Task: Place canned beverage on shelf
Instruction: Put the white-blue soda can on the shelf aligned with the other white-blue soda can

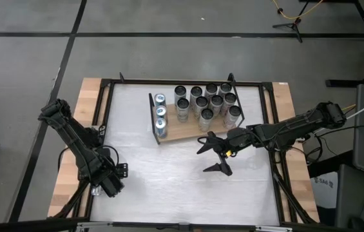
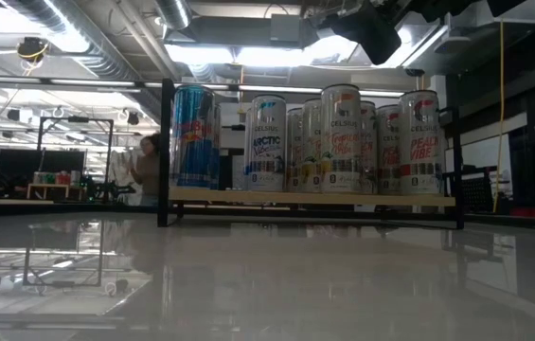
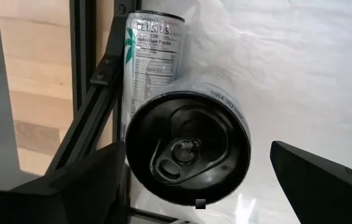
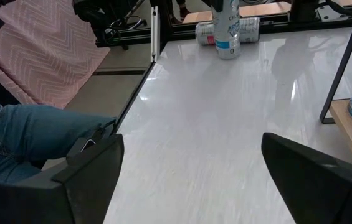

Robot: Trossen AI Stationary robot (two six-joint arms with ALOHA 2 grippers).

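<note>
Here left gripper [image 3: 197,186] open, can [image 3: 185,140] between fingers; right gripper [image 1: 212,154] open beside shelf [image 1: 185,131].

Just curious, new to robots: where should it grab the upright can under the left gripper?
By its round side wall just below the lid, coming down from above: the can stands upright between the left gripper's open fingers. The right gripper waits open.

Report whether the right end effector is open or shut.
Open. The right end effector hangs empty beside the shelf, fingers spread wide apart with bare tabletop between them.
</note>
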